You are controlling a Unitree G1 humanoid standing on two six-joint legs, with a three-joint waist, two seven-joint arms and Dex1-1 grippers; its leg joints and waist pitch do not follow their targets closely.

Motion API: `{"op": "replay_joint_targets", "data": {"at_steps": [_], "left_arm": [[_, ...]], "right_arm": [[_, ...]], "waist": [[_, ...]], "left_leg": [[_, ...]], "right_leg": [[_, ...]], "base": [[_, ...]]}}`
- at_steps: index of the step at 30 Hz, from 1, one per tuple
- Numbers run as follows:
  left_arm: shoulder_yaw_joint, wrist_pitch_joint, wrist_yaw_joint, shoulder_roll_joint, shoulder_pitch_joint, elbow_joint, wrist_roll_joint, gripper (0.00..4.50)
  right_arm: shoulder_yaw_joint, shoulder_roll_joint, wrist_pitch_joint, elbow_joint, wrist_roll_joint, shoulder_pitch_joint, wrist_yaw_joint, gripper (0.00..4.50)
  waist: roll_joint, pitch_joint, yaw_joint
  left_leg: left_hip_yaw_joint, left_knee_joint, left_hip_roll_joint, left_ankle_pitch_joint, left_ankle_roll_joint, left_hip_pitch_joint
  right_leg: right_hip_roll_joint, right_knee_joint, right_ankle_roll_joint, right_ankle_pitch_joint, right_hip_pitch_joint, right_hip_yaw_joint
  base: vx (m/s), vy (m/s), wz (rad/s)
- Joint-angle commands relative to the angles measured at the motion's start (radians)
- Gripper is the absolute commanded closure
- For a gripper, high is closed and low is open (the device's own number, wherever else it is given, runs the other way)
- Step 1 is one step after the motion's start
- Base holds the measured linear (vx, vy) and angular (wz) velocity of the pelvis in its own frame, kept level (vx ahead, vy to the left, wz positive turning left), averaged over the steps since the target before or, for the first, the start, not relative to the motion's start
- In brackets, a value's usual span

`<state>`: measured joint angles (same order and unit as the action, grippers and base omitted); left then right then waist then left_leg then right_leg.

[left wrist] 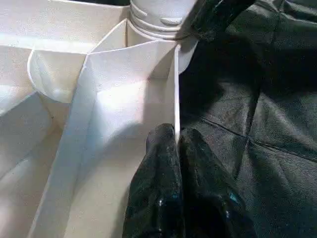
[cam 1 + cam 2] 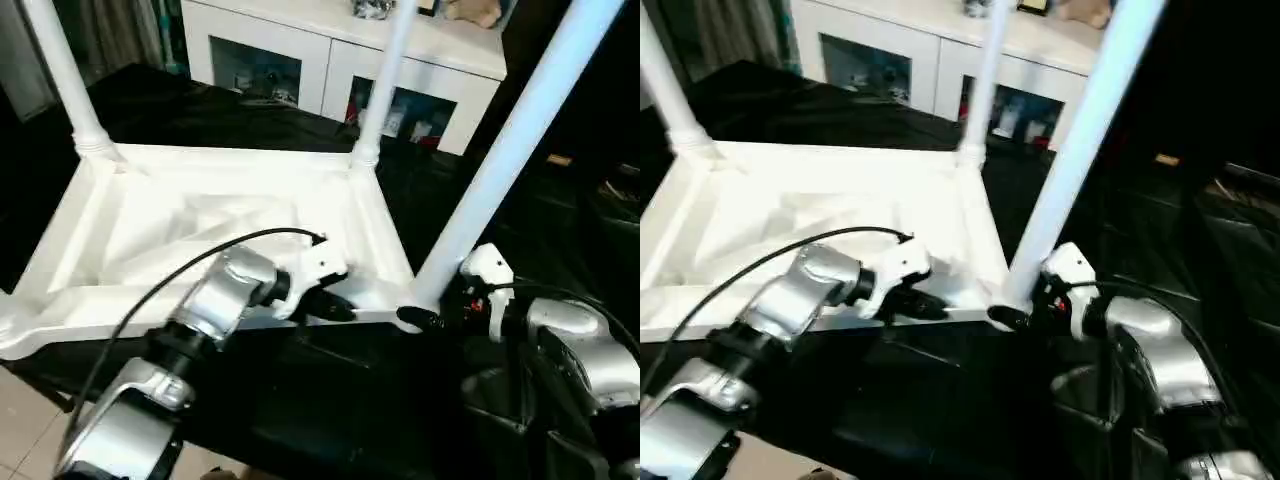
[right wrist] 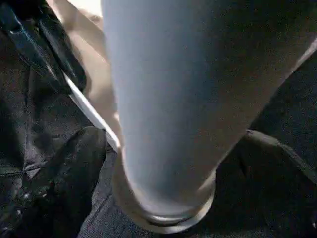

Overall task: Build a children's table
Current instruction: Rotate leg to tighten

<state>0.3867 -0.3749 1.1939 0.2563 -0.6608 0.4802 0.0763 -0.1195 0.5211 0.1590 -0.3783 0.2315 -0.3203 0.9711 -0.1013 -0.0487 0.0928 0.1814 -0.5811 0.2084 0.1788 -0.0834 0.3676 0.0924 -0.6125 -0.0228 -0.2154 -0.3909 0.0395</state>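
No readable writing shows on any part. The tabletop (image 2: 200,240) lies underside up on a black cloth (image 2: 200,110). The left gripper (image 1: 177,144) is clamped on its near rim wall, one finger (image 1: 158,163) inside, the other outside. Just beyond it, at the near corner socket, stands a leg (image 2: 510,150), and the right gripper (image 2: 425,318) is at that leg's base; its fingers are still open. The head views add two more legs (image 2: 385,75) upright in the far corners and a cabinet (image 2: 330,60) behind.
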Motion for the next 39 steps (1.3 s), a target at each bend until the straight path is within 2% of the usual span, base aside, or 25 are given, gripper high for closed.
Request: {"op": "replay_joint_targets", "data": {"at_steps": [1,8,9,11,12,14,15,16,18,19,22,24,25,26,27,28,30,31,32,33,34,35,36,37,39], "left_arm": [[0.055,-0.019,0.045,-0.015,0.023,-0.012,-0.005,4.50],[0.056,-0.044,0.045,-0.005,0.027,-0.040,-0.009,4.50],[0.056,-0.045,0.045,-0.005,0.026,-0.040,-0.010,4.50],[0.057,-0.047,0.044,-0.005,0.025,-0.039,-0.012,4.50],[0.058,-0.048,0.045,-0.006,0.026,-0.038,-0.013,4.50],[0.058,-0.049,0.046,-0.006,0.026,-0.038,-0.014,4.50],[0.060,-0.054,0.046,-0.006,0.029,-0.041,-0.015,4.50],[0.060,-0.054,0.046,-0.006,0.029,-0.041,-0.015,4.50],[0.062,-0.056,0.047,-0.007,0.031,-0.039,-0.016,4.50],[0.063,-0.056,0.048,-0.008,0.031,-0.034,-0.017,4.50],[0.060,-0.053,0.045,-0.014,0.028,-0.018,-0.019,4.50],[0.053,-0.051,0.036,-0.022,0.023,-0.004,-0.021,4.50],[0.046,-0.049,0.023,-0.031,0.019,0.011,-0.022,4.50],[0.028,-0.039,-0.015,-0.051,0.007,0.048,-0.021,4.50],[0.020,-0.034,-0.033,-0.060,0.001,0.065,-0.019,4.50],[0.003,-0.023,-0.081,-0.082,-0.014,0.104,-0.015,4.50],[-0.019,-0.008,-0.144,-0.110,-0.035,0.153,-0.009,4.50],[-0.043,0.012,-0.227,-0.149,-0.066,0.223,-0.003,4.50],[-0.048,0.024,-0.260,-0.164,-0.079,0.252,0.002,4.50],[-0.049,0.026,-0.265,-0.166,-0.081,0.257,0.003,4.50],[-0.062,0.043,-0.328,-0.195,-0.107,0.314,0.010,4.50],[-0.067,0.061,-0.363,-0.211,-0.122,0.348,0.016,4.50],[-0.067,0.061,-0.363,-0.211,-0.122,0.348,0.016,4.50],[-0.071,0.076,-0.390,-0.223,-0.134,0.375,0.021,4.50],[-0.079,0.107,-0.432,-0.245,-0.155,0.425,0.028,4.50]], "right_arm": [[-0.011,-0.002,-0.021,-0.027,-0.015,-0.023,0.018,0.06],[-0.007,-0.010,-0.051,-0.081,-0.013,-0.038,0.053,0.06],[-0.005,-0.011,-0.051,-0.083,-0.011,-0.039,0.056,0.33],[0.003,-0.016,-0.054,-0.092,-0.002,-0.041,0.064,0.33],[0.004,-0.017,-0.056,-0.094,-0.001,-0.041,0.064,0.59],[0.005,-0.018,-0.058,-0.097,-0.001,-0.041,0.066,0.76],[0.010,-0.021,-0.066,-0.108,-0.002,-0.040,0.069,0.82],[0.010,-0.021,-0.066,-0.108,-0.002,-0.040,0.069,0.90],[0.013,-0.024,-0.070,-0.114,-0.001,-0.038,0.068,1.03],[0.018,-0.028,-0.069,-0.116,0.002,-0.035,0.065,1.21],[0.034,-0.040,-0.067,-0.115,0.010,-0.026,0.043,1.35],[0.044,-0.049,-0.077,-0.122,0.008,-0.024,0.015,1.65],[0.057,-0.059,-0.081,-0.133,0.007,-0.024,-0.016,1.70],[0.081,-0.081,-0.085,-0.154,0.003,-0.026,-0.087,1.70],[0.091,-0.090,-0.086,-0.162,0.001,-0.027,-0.118,1.76],[0.112,-0.111,-0.082,-0.174,0.000,-0.025,-0.180,1.79],[0.136,-0.140,-0.076,-0.184,-0.002,-0.020,-0.259,1.81],[0.165,-0.189,-0.075,-0.182,-0.012,-0.002,-0.384,1.82],[0.178,-0.213,-0.078,-0.181,-0.021,0.006,-0.449,1.83],[0.180,-0.217,-0.078,-0.180,-0.023,0.007,-0.459,1.83],[0.208,-0.271,-0.076,-0.175,-0.038,0.020,-0.593,1.84],[0.221,-0.307,-0.082,-0.168,-0.053,0.028,-0.674,1.84],[0.221,-0.307,-0.082,-0.168,-0.053,0.028,-0.674,1.84],[0.232,-0.341,-0.089,-0.158,-0.065,0.034,-0.743,1.84],[0.252,-0.411,-0.103,-0.142,-0.069,0.040,-0.849,1.84]], "waist": [[-0.008,0.058,0.004],[-0.005,0.059,0.004],[-0.006,0.060,0.003],[-0.006,0.061,0.004],[-0.005,0.061,0.004],[-0.006,0.062,0.004],[-0.001,0.063,0.005],[-0.003,0.063,0.004],[0.000,0.063,0.004],[0.000,0.064,0.004],[-0.001,0.064,0.003],[0.007,0.064,0.003],[0.011,0.064,0.002],[0.007,0.062,-0.001],[0.015,0.062,-0.001],[0.011,0.061,-0.003],[0.016,0.060,-0.004],[0.029,0.060,-0.004],[0.024,0.059,-0.006],[0.024,0.059,-0.005],[0.033,0.057,-0.005],[0.041,0.049,-0.007],[0.036,0.049,-0.008],[0.042,0.045,-0.009],[0.048,0.038,-0.012]], "left_leg": [[0.003,0.055,0.023,0.075,0.109,-0.009],[0.002,0.053,0.022,0.076,0.106,-0.010],[0.002,0.052,0.022,0.073,0.107,-0.010],[0.003,0.051,0.022,0.070,0.111,-0.009],[0.003,0.051,0.022,0.070,0.112,-0.010],[0.003,0.050,0.021,0.064,0.114,-0.010],[0.002,0.050,0.021,0.058,0.115,-0.010],[0.002,0.049,0.021,0.056,0.116,-0.009],[0.002,0.049,0.021,0.058,0.116,-0.010],[0.002,0.049,0.021,0.060,0.114,-0.010],[0.002,0.048,0.021,0.059,0.116,-0.010],[0.002,0.049,0.020,0.062,0.111,-0.011],[0.001,0.050,0.021,0.071,0.105,-0.012],[0.002,0.051,0.020,0.089,0.099,-0.012],[0.001,0.053,0.020,0.101,0.091,-0.013],[0.001,0.055,0.019,0.129,0.073,-0.013],[0.000,0.059,0.019,0.165,0.047,-0.017],[-0.003,0.062,0.018,0.193,0.022,-0.017],[-0.002,0.064,0.018,0.207,0.017,-0.019],[-0.003,0.065,0.016,0.221,0.009,-0.019],[-0.006,0.066,0.015,0.224,0.005,-0.018],[-0.005,0.070,0.015,0.248,0.000,-0.019],[-0.005,0.071,0.013,0.258,-0.002,-0.017],[-0.005,0.074,0.013,0.284,-0.005,-0.020],[-0.006,0.078,0.011,0.311,-0.007,-0.018]], "right_leg": [[0.042,0.048,0.286,0.047,0.048,-0.027],[0.041,0.046,0.290,0.052,0.048,-0.028],[0.040,0.045,0.292,0.060,0.049,-0.028],[0.041,0.044,0.295,0.067,0.050,-0.028],[0.041,0.044,0.296,0.068,0.050,-0.027],[0.040,0.043,0.300,0.078,0.050,-0.027],[0.040,0.041,0.304,0.088,0.050,-0.028],[0.040,0.041,0.305,0.094,0.051,-0.028],[0.040,0.041,0.307,0.096,0.051,-0.027],[0.039,0.040,0.310,0.099,0.052,-0.027],[0.039,0.039,0.313,0.107,0.052,-0.027],[0.038,0.040,0.316,0.112,0.051,-0.027],[0.039,0.040,0.317,0.108,0.051,-0.027],[0.038,0.044,0.314,0.088,0.050,-0.027],[0.039,0.044,0.313,0.073,0.049,-0.027],[0.039,0.050,0.306,0.036,0.048,-0.026],[0.039,0.057,0.290,-0.013,0.045,-0.027],[0.040,0.061,0.271,-0.052,0.045,-0.028],[0.040,0.066,0.265,-0.069,0.044,-0.027],[0.039,0.069,0.251,-0.097,0.043,-0.027],[0.039,0.069,0.245,-0.105,0.042,-0.027],[0.038,0.075,0.232,-0.125,0.034,-0.029],[0.036,0.080,0.220,-0.146,0.036,-0.029],[0.036,0.085,0.205,-0.181,0.031,-0.030],[0.034,0.090,0.187,-0.213,0.025,-0.031]], "base": [[0.000,0.000,0.00],[0.000,0.000,0.00],[0.000,0.000,0.00],[0.000,0.000,0.00],[0.000,0.000,0.00],[0.000,0.000,0.00],[0.000,0.000,0.00],[0.000,0.000,0.00],[0.000,0.000,0.00],[0.000,0.000,0.00],[0.000,0.000,0.00],[0.000,0.000,0.00],[0.000,0.000,0.00],[0.000,0.000,0.00],[0.000,0.000,0.00],[0.000,0.000,0.00],[0.000,0.000,0.00],[0.000,0.000,0.00],[0.000,0.000,0.00],[0.000,0.000,0.00],[0.000,0.000,0.00],[0.000,0.000,0.00],[0.000,0.000,0.00],[0.000,0.000,0.00],[0.000,0.000,0.00]]}}
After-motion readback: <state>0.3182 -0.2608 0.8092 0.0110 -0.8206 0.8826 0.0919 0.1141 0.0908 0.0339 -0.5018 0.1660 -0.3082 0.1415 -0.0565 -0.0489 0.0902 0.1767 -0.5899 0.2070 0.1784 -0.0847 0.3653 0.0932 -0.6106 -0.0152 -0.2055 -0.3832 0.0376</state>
